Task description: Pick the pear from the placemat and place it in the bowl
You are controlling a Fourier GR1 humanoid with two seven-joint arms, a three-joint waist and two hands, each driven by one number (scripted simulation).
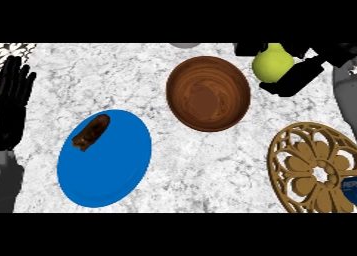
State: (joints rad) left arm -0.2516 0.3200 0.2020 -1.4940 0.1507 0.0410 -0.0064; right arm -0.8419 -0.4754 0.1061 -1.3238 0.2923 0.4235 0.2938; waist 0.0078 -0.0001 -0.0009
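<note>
Half done, we judge: our right hand, fingers curled around the yellow-green pear, hovers at two o'clock of the round wooden bowl, release remaining.

This is a kitchen counter with a white, grey-veined stone top like marble. Set out on it are tableware and food: a brown wooden bowl, a blue plate with a dark piece of food on it, an ornate golden placemat and a green pear.
</note>
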